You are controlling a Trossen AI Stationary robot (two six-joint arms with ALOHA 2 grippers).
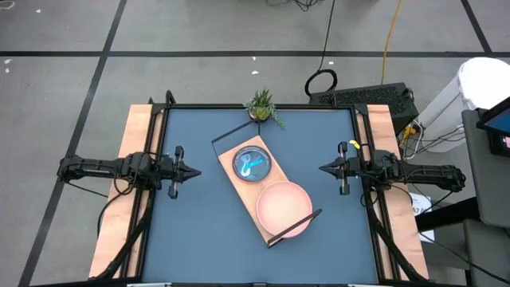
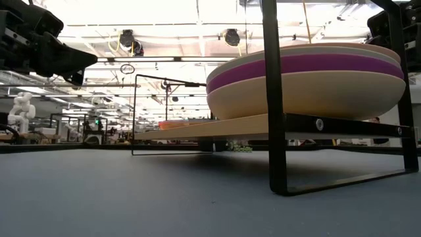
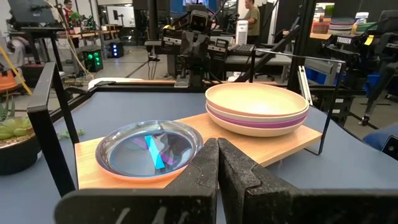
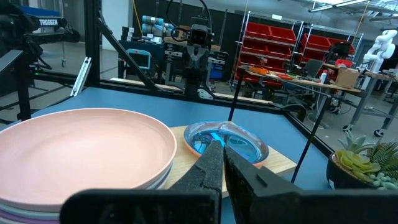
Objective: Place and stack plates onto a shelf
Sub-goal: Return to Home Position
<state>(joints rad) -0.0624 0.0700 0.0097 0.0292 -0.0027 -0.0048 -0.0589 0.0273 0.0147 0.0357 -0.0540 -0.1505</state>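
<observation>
Starting at nine o'clock: my left gripper point(image 1: 191, 171) hangs over the dark blue surface point(image 1: 199, 231), fingers pressed together on nothing, well apart from the shelf. The light wooden shelf board with its thin black wire frame point(image 1: 241, 190) lies slantwise in the middle. On its eleven o'clock end sits the small stack, the translucent cyan round plate point(image 1: 252, 164) on top. My left wrist view shows an orange-pink rim peeping out beneath it.

On the five o'clock end is the big stack. The salmon pink round plate point(image 1: 283, 207) is uppermost, then a pale one, the purple plate point(image 2: 309, 64), and the cream plate point(image 2: 309, 95) at the bottom, all nested.

Over at three o'clock my right gripper point(image 1: 325, 168) mirrors the left, fingers closed and empty.

I'd judge these plates stiff, light and glossy, so slippery between my pads. The raised rim is the place to pinch, and only the top plate of each stack offers a free one. The shelf looks full, and nothing seems left to carry.
</observation>
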